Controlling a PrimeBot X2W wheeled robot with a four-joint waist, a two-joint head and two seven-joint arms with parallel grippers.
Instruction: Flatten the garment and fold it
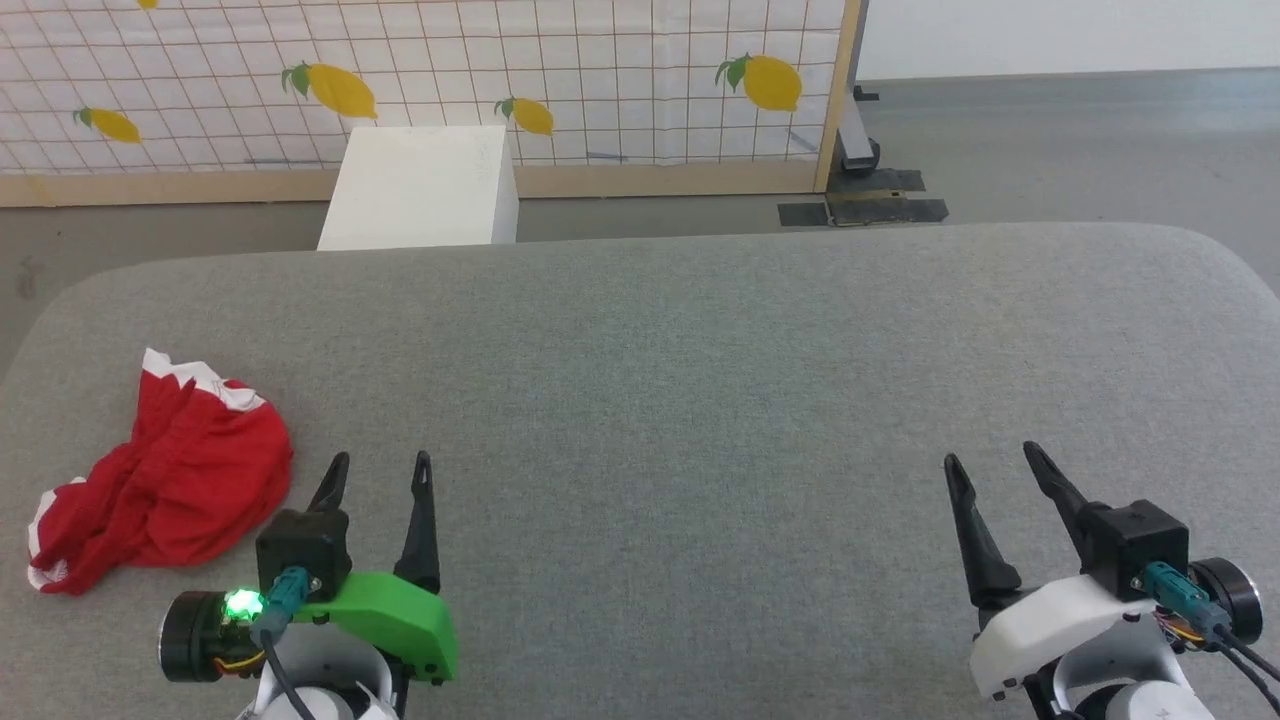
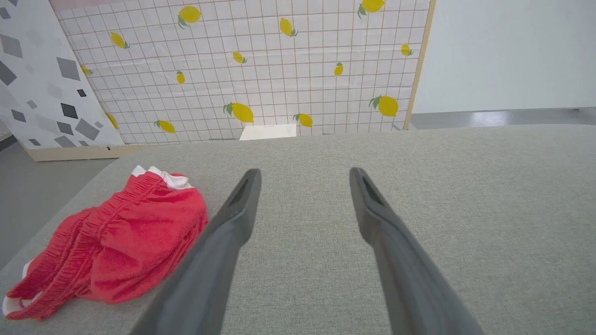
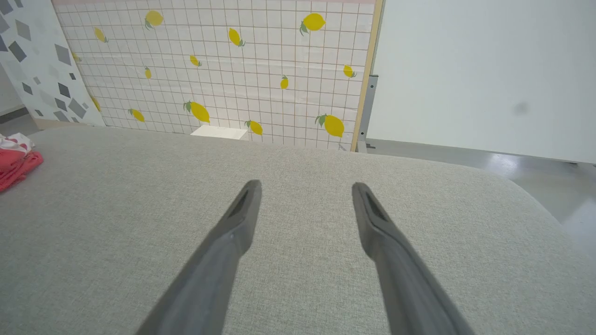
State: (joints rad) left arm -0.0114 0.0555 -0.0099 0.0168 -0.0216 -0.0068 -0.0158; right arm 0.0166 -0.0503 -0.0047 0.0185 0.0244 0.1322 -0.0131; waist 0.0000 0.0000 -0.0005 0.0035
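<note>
The garment (image 1: pixel 170 480) is a crumpled heap of bright red fabric with white trim, lying near the left edge of the grey padded table (image 1: pixel 680 380). Its gathered waistband shows in the left wrist view, garment (image 2: pixel 111 242). A red corner of the garment (image 3: pixel 16 160) peeks in at the left edge of the right wrist view. My left gripper (image 1: pixel 383 462) stands open just right of the heap, nothing between its fingers. My right gripper (image 1: pixel 992 452) is open too, far off at the table's lower right. Both pairs of fingers point away from me.
A white box (image 1: pixel 420 190) stands on the floor beyond the table's far edge. Behind it runs a lemon-patterned grid screen (image 1: pixel 450 70) on a wooden frame. Grey floor (image 1: pixel 1080 150) lies to the right of the screen.
</note>
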